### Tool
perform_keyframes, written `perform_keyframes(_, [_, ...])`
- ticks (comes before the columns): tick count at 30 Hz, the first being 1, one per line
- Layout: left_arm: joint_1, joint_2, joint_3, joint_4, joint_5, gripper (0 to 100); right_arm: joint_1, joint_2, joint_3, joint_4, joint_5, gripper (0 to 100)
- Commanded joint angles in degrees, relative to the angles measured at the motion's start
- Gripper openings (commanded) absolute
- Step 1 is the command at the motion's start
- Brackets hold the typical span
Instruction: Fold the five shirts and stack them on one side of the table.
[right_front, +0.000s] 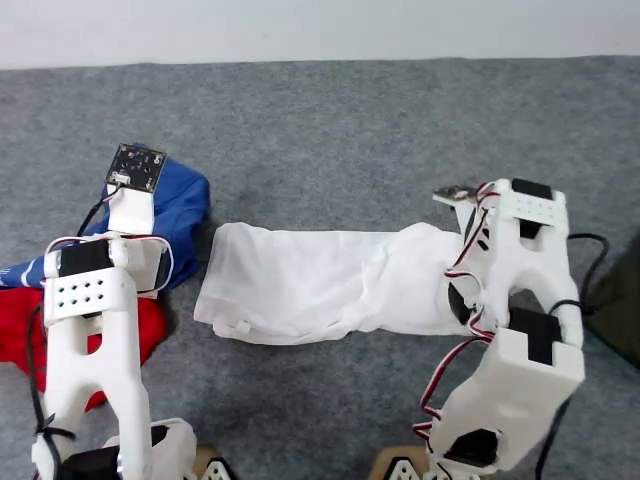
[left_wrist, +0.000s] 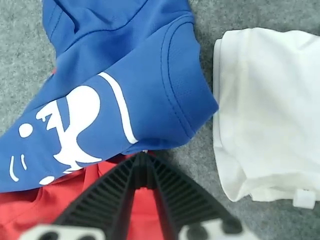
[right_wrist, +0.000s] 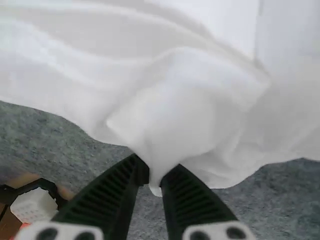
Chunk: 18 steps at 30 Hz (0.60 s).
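A white shirt (right_front: 300, 285) lies partly folded across the middle of the grey table. At its right end my right gripper (right_wrist: 155, 181) is shut on a pinch of the white shirt (right_wrist: 175, 100), with cloth bunched between the fingers. A blue shirt (right_front: 182, 205) with a white print and a red shirt (right_front: 15, 330) lie crumpled at the left. My left gripper (left_wrist: 143, 161) hangs shut over the red shirt (left_wrist: 30, 210), its tip at the blue shirt's (left_wrist: 125, 65) hem, with nothing seen between the fingers. The white shirt's (left_wrist: 265, 110) left end lies just beside it.
The left arm (right_front: 90, 300) covers part of the blue and red shirts. A dark object (right_front: 625, 305) sits at the right edge, near a black cable (right_front: 590, 240). Bare grey table (right_front: 330, 130) stretches along the far side.
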Motion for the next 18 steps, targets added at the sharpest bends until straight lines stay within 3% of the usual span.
perform_keyframes(1, [0.4,-1.8,-0.7,-0.9,-0.1,0,-0.9,-4.1,-6.5,2.9,-1.2,13.3])
perform_keyframes(9, [0.5,-1.8,-0.7,-0.9,-0.1,0,-2.6,-3.6,-20.9,8.7,-1.8,18.4])
perform_keyframes(18, [3.8,-1.8,-0.6,-0.8,-0.1,0,-5.6,1.4,-20.4,4.3,-1.9,18.3])
